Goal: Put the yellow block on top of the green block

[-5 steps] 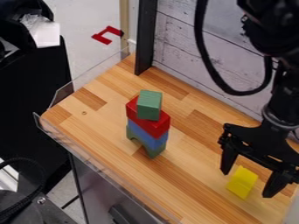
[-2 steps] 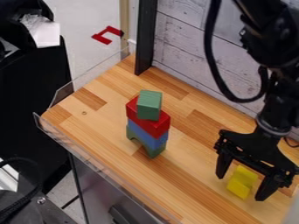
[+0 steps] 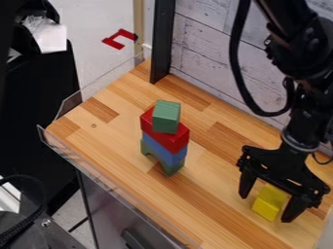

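Jaws wide open, empty, astride yellow block (image 3: 268, 203) near lower-right corner of worktop (image 3: 211, 204); uneven closing could twist it

The one view looks from above the near side of the table (image 3: 110, 146), down at a steep slant across the wood and towards the wall (image 3: 201, 44) at the upper right. The camera stands far enough back to take in floor (image 3: 94, 22) at the upper left, yet near enough that the table runs out of the frame at the lower right. The upper green block (image 3: 166, 116), close to the frame's middle, shows both its top and a side.
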Motion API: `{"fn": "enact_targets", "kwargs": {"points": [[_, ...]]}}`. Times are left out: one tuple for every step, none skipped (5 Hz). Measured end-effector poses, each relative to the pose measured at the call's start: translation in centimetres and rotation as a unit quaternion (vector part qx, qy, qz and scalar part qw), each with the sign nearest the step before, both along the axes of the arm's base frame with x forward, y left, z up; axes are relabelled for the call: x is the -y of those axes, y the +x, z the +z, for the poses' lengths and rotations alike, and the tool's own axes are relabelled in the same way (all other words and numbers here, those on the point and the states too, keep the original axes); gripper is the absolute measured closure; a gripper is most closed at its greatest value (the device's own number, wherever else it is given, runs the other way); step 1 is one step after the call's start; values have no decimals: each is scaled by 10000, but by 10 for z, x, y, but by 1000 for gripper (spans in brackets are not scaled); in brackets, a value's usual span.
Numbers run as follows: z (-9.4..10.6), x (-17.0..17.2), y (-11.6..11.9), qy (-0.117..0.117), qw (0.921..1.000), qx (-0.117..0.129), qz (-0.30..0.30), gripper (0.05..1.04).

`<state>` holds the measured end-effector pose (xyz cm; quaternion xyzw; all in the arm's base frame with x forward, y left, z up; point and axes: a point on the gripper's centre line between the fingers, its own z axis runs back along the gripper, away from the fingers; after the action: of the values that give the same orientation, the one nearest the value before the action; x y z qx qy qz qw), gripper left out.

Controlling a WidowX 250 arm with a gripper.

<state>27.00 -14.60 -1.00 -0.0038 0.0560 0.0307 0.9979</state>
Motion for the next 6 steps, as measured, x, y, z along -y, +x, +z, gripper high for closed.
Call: {"fn": "enact_targets", "kwargs": {"points": [[-1,1,3,-67,9999,120,41,398],[-2,-2,-2,-46,9999,135,98,528],[-2,-5,-4,-88,9997,132,169,528],[21,-16,-12,-141,9995,172,219,528],[74,-34,-13,-195,9974,627,296,528],[115,-62,-14,-138,9934,968,595,528]]}}
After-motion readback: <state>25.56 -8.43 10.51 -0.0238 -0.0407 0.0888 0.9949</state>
